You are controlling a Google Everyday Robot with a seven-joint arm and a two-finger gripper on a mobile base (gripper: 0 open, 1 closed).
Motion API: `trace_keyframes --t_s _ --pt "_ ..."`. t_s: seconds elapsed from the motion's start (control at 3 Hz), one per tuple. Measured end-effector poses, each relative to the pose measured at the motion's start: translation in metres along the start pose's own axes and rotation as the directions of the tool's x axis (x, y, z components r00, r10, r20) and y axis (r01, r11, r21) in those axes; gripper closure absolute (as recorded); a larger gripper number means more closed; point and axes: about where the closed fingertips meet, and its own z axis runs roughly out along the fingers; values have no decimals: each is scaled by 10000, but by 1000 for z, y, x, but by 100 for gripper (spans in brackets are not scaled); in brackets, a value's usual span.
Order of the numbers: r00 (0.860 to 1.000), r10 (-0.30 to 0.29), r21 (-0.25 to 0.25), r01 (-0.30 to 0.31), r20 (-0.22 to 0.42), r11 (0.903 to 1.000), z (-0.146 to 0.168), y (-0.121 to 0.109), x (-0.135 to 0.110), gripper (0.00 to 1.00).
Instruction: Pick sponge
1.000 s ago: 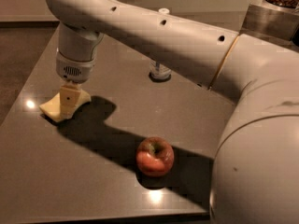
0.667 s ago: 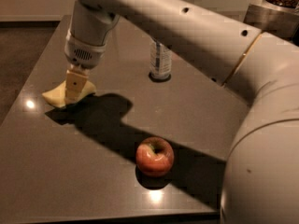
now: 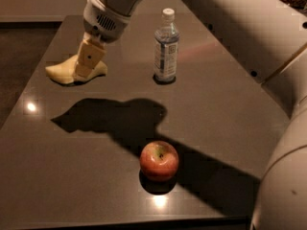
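Observation:
The pale yellow sponge (image 3: 59, 73) is at the far left of the dark table (image 3: 62, 176). My gripper (image 3: 87, 65) comes down from above on the white arm, and its tan fingers (image 3: 89, 56) with dark dots are closed around the sponge's right part. The sponge hangs a little above the table, and its shadow lies apart from it, nearer the front. The finger behind the sponge is hidden.
A clear water bottle (image 3: 166, 49) with a white cap stands upright to the right of the gripper. A red apple (image 3: 159, 160) sits near the table's front edge. The arm's large white links (image 3: 283, 104) fill the right side.
The gripper has risen with the sponge in it, and its shadow has pulled away from it. The arm has swung up, uncovering the whole bottle.

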Motion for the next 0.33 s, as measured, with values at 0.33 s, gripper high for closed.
trace_keyframes --t_s 0.33 --pt "10000 0 0 0 1 10000 0 0 0 100"
